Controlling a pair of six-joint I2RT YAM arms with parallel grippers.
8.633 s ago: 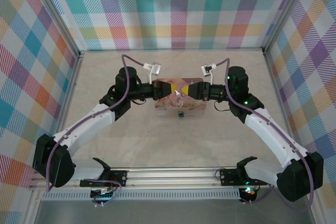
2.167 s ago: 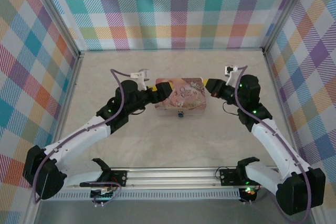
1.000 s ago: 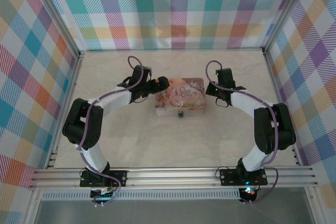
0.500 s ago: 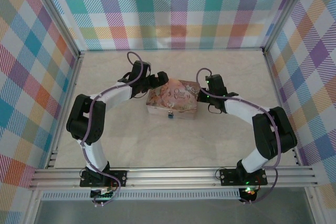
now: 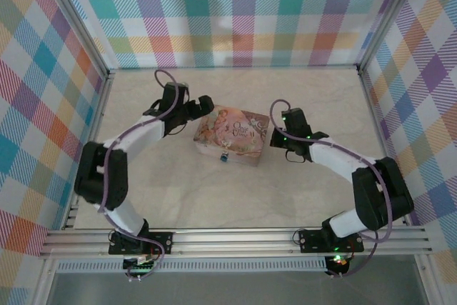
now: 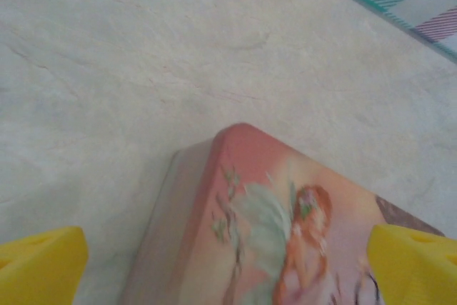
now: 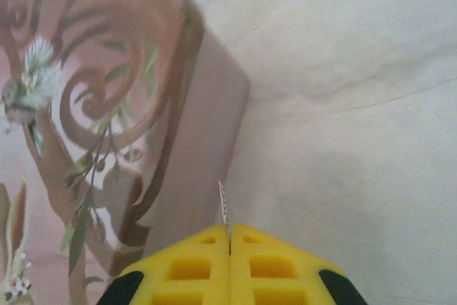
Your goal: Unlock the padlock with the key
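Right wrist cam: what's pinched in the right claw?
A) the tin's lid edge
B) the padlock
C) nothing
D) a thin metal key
D: a thin key pokes out of the shut right claw, next to the tin.

Most of key (image 7: 223, 209) hidden between right fingers (image 7: 207, 245); padlock (image 5: 223, 156) too small for detail; tin (image 6: 285, 233) blurred, cropped.

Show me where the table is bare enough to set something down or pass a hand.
Bare table lies between the padlock on the tin and the near rail, and also between tin and back wall. Crowded: both tin ends, where the open left gripper and the right gripper, shut on the key, sit close.
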